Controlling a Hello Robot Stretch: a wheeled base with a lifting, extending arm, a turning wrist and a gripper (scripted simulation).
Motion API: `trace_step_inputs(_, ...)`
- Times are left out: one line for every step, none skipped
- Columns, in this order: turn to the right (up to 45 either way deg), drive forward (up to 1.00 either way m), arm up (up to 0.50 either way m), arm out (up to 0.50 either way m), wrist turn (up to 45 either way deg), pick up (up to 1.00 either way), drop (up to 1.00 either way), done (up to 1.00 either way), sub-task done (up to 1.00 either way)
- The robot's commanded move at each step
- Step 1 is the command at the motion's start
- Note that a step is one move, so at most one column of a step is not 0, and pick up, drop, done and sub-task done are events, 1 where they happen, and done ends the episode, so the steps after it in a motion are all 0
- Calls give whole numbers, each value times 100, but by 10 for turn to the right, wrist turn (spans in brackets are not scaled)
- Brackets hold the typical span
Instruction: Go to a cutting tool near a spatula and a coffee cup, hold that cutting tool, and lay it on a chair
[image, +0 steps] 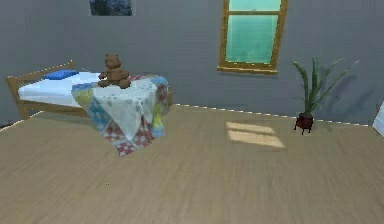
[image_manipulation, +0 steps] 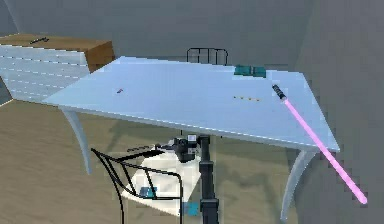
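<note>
In the arm side view my arm rises as a dark bar from the bottom edge and ends at the gripper. The gripper sits in front of the white seat of a black wire-frame chair, below the near edge of the table. I cannot tell whether it holds anything. A small teal and dark thing lies on that seat. On the pale blue table lie a tiny dark thing, some small specks and a flat teal thing.
A long pink rod lies along the table's right side and overhangs its edge. A second black chair stands behind the table, a wood-topped dresser to the left. The forward view has a bed with quilt and teddy bear, a window, a potted plant and open wood floor.
</note>
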Motion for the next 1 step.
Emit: trace_step_inputs(0, 0, -32, 0, 0, 0, 0, 0, 0)
